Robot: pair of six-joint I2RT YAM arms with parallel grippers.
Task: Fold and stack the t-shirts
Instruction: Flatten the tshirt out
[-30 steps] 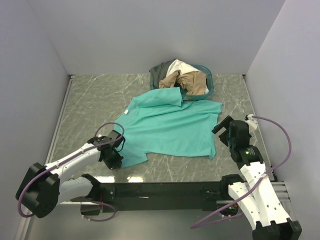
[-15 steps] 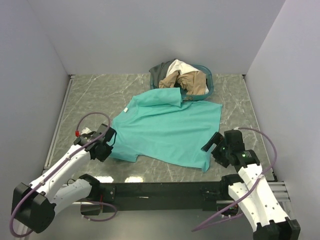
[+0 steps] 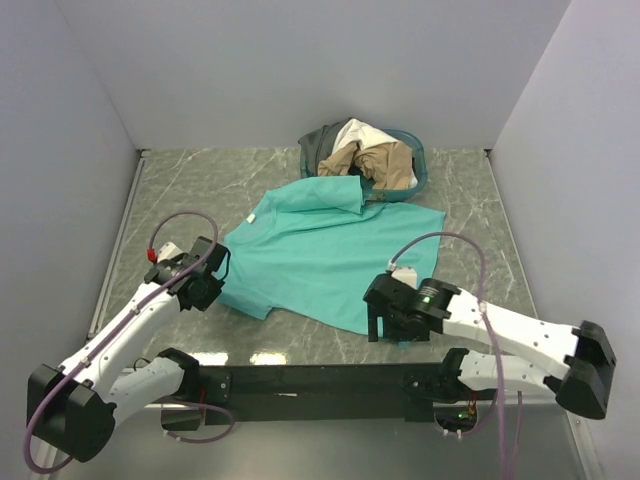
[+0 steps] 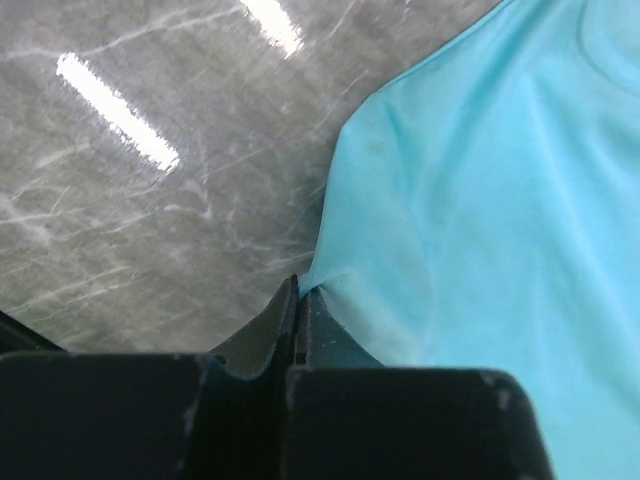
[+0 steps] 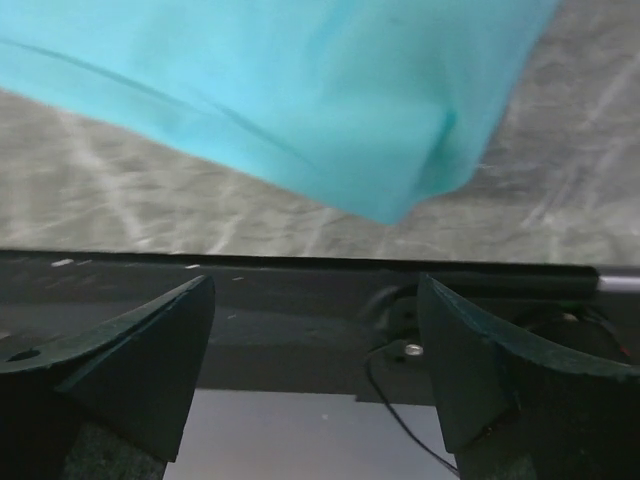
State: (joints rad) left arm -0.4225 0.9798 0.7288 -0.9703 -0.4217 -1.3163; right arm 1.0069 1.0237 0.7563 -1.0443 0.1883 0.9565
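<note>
The teal-green t-shirt (image 3: 330, 250) lies spread on the table, one sleeve draped against the basket. My left gripper (image 3: 207, 287) is shut on its left edge; in the left wrist view the jaws (image 4: 299, 290) pinch a small fold of the teal cloth (image 4: 480, 200). My right gripper (image 3: 385, 322) is open and empty at the shirt's near right corner. In the right wrist view its fingers (image 5: 315, 290) stand wide apart below that corner (image 5: 390, 205). The cream-white (image 3: 355, 133), tan-beige (image 3: 385, 160) and dark grey (image 3: 318, 145) shirts lie bunched in the basket.
The oval teal-blue basket (image 3: 421, 160) stands at the back centre of the marble table (image 3: 180, 190). A black rail (image 3: 320, 380) with the arm bases runs along the near edge. Grey walls close in the left, right and back.
My right arm has swung from the right side leftward to the near edge, and the shirt's near right corner has shifted left. My left gripper has moved left and away, holding the cloth.
</note>
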